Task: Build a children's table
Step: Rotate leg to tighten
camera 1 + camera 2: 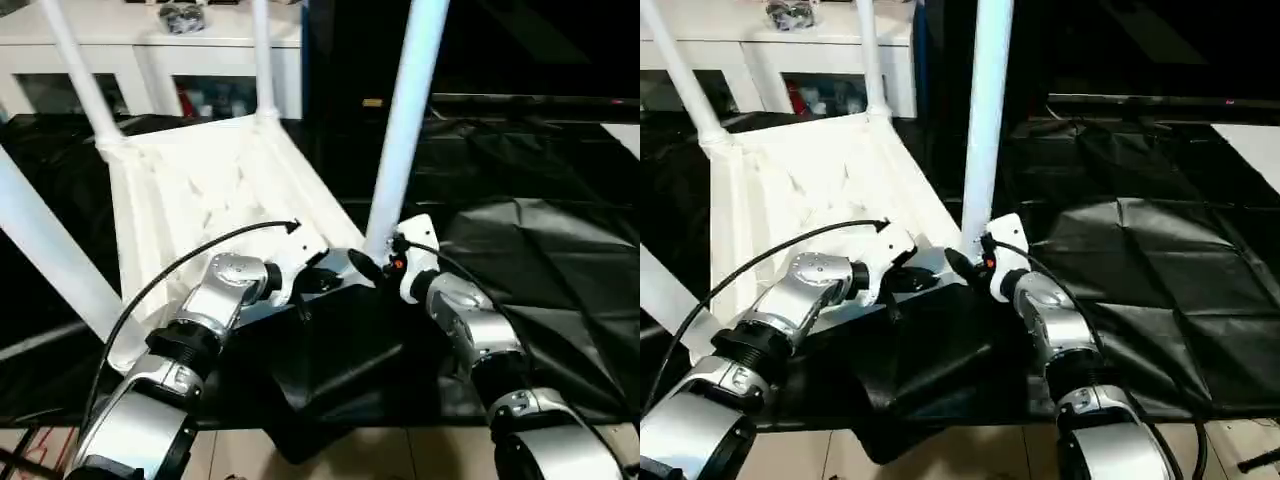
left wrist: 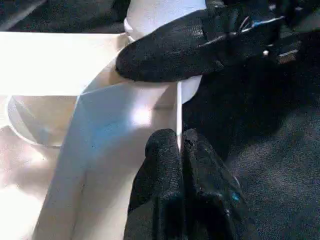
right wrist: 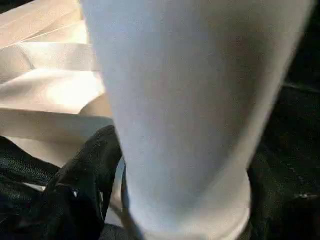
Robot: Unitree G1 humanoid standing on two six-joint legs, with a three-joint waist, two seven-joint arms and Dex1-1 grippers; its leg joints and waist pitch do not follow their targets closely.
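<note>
The children's table lies upside down on a black cloth. Its ribbed white underside (image 1: 190, 200) faces up, and long white legs stand in the corner sockets. The near right leg (image 1: 405, 120) rises from the socket closest to both arms. My left gripper (image 2: 179, 140) is shut, pinching the thin white rim (image 2: 178, 107) of the top just beside that socket. My right gripper (image 1: 376, 262) sits against the base of the same leg (image 3: 185, 100), on the side away from the left gripper.
A white glass-door cabinet (image 1: 150, 60) stands behind the table. Black cloth (image 1: 540, 250) covers the work table to the right. Other legs rise at the far left (image 1: 80, 80), far right (image 1: 262, 60) and near left (image 1: 50, 250). A black cable (image 1: 180, 265) arcs over my left forearm.
</note>
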